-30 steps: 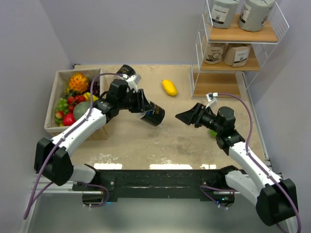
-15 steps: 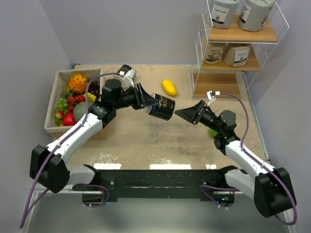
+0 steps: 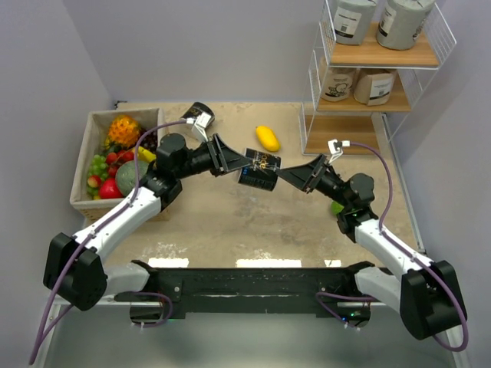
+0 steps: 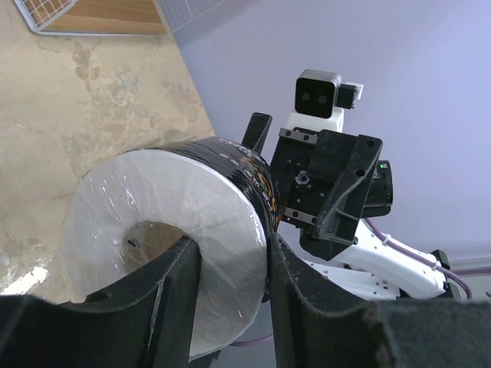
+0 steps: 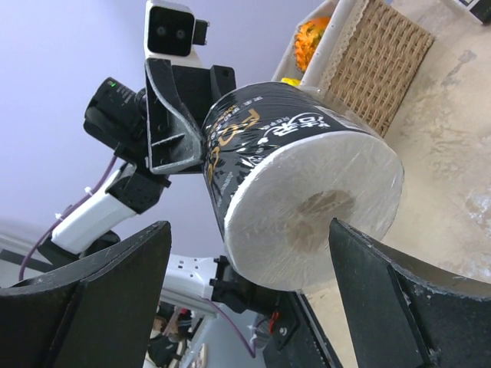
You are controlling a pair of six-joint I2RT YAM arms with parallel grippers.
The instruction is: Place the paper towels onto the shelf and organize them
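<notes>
Well left of the shelf (image 3: pixel 345 126), a second black roll (image 3: pixel 199 115) lies on the desk (image 3: pixel 230 218); nearer the shelf, our left pincer (image 3: pixel 239 162) pinches a black paper towel roll (image 3: pixel 259 169) by one end, lifted off the desk; our right pincer (image 3: pixel 295 176), spread wide, faces the roll's free end without gripping it; on the shelf, two grey rolls (image 3: pixel 353 19) occupy the top board and two tan rolls (image 3: pixel 337 83) the middle; we judge four of six stowed, with both black ones left, likely for the bare bottom board.

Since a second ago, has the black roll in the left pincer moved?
Yes. In the top view the black roll shifted right, away from the fruit box, toward the yellow fruit.
</notes>
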